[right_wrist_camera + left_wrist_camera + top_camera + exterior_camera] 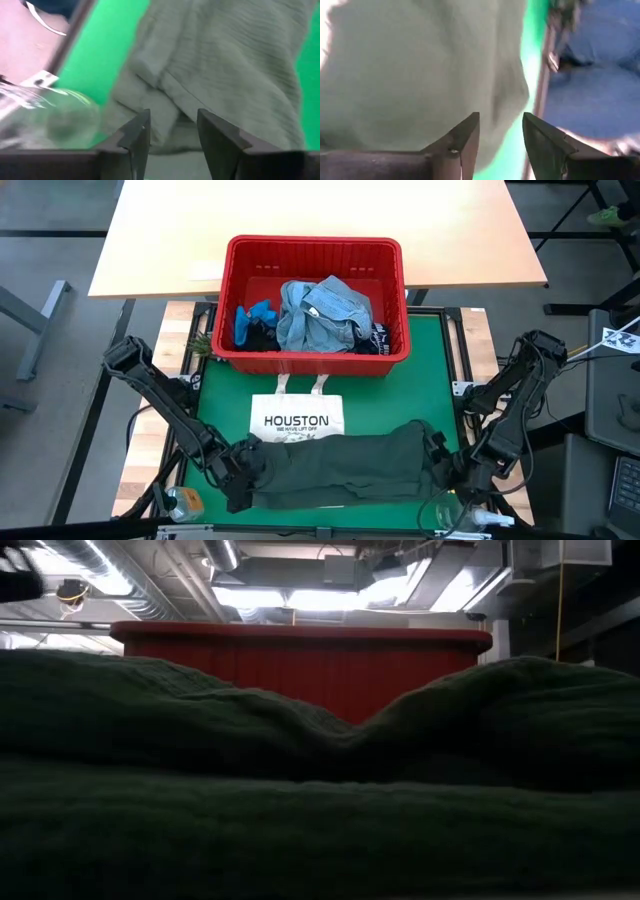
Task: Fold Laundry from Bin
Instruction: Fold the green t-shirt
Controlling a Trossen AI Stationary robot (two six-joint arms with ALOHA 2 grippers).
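Dark green garment point(345, 468) lies bunched across the near edge of the green tabletop mat point(430, 370), covering the tote bag's point(296, 416) lower edge. My left tool point(500, 145) sits at its left end, right tool point(172, 140) at its right end; both have fingers apart, nothing clamped. Red bin point(315, 250) behind holds denim shirt point(325, 310).

The high view looks straight down on the desk point(440, 340), the low view skims level, and both share the red bin point(316, 252) and dark green garment point(340, 465).
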